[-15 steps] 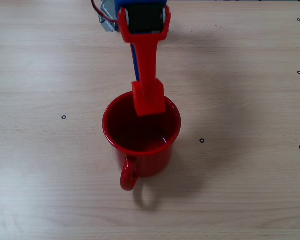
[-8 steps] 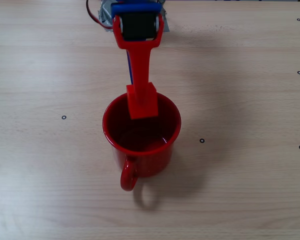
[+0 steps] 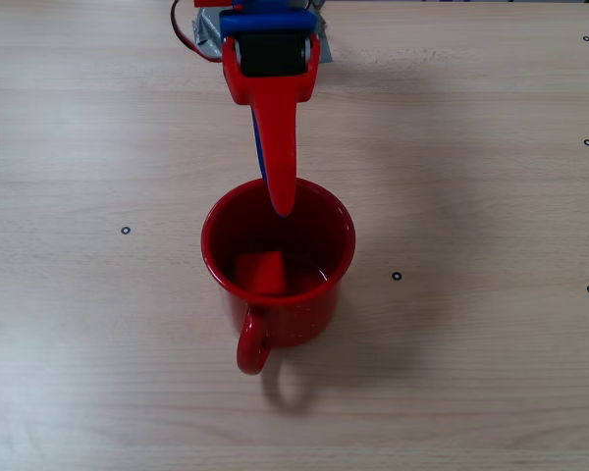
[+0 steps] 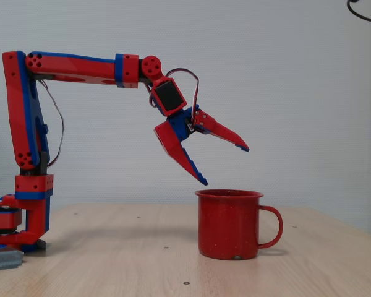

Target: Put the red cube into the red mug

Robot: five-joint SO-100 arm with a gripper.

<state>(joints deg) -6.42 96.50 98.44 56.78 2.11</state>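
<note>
One arm is all I have on this rig, and from the side its red-and-blue column stands at the far left of the desk [image 4: 111, 247], the upper link reaching level toward three o'clock before the wrist drops to the claw [image 4: 226, 166]. The claw is spread wide and holds nothing: one finger points down toward five o'clock, its tip just above the near rim of the red mug [image 4: 230, 224], and the other juts out toward four o'clock, well clear of the first.

From overhead, the claw [image 3: 280, 201] hangs at twelve o'clock over the mug's mouth, and the red cube [image 3: 260, 272] lies on the floor of the red mug [image 3: 314, 314], toward six or seven o'clock from the fingertip and plainly below it. That is the relation my next move depends on: the cube is down inside and apart from the fingers, so I judge the placing done and the only thing left is to lift straight up and back toward twelve without clipping the rim. The cube has no long axis to speak of; it sits flat, slightly off-centre to the left.

The mug is glossy, enamel-like and faintly speckled, with a rolled round rim and a looped handle pointing at six o'clock overhead, three o'clock from the side. The cube is matte and sharp-edged. The desk is pale wood grain, dotted with small dark ring marks [image 3: 396, 276].
</note>
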